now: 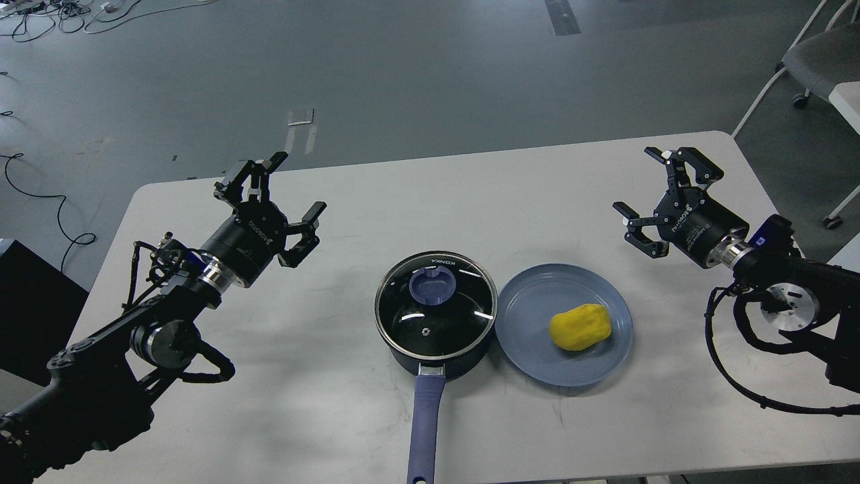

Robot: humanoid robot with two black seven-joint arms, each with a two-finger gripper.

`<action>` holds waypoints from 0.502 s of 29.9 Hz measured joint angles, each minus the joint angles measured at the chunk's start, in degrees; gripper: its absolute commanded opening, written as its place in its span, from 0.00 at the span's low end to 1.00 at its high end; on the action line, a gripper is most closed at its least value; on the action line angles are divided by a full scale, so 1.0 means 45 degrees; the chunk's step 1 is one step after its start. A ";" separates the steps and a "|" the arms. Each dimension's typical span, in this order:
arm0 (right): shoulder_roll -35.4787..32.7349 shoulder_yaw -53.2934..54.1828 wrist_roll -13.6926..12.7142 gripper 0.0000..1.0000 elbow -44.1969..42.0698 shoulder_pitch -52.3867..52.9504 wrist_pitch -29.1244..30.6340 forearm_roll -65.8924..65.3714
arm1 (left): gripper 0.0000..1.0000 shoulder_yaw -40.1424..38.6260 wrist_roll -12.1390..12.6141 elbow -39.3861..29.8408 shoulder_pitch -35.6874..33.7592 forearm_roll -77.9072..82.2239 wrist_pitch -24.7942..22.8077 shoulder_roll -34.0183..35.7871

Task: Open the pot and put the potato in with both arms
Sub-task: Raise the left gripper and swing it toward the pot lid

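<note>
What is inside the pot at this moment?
The pot is closed by its glass lid. Through the glass only dark interior and reflections show; no object is visible inside. The potato lies outside on the blue plate.

A white table with rounded corners fills the lower part of the view, its top lightly scuffed and faintly shadowed. Beyond it spreads a grey floor, smooth and dully lit. Loose black cables lie tangled at the far left corner, and another cable loops along the left edge. A strip of pale tape marks the floor near the table's far edge. At the upper right stands a grey-seated chair on castors.
</note>
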 measured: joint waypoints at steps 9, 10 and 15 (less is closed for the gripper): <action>0.0053 -0.0023 0.0000 1.00 -0.0007 0.0028 0.0000 -0.0018 | 0.98 0.0013 0.0000 0.0008 -0.0102 0.0093 -0.0037 0.0224; 0.0054 -0.0038 0.0000 1.00 -0.0007 0.0041 0.0000 -0.0019 | 0.98 -0.0017 0.0000 0.0029 -0.0140 0.0108 -0.0038 0.0353; 0.0053 -0.0096 0.0000 1.00 -0.0007 0.0121 0.0000 -0.0021 | 0.98 -0.0194 0.0000 0.0067 -0.0360 0.0240 -0.0039 0.1233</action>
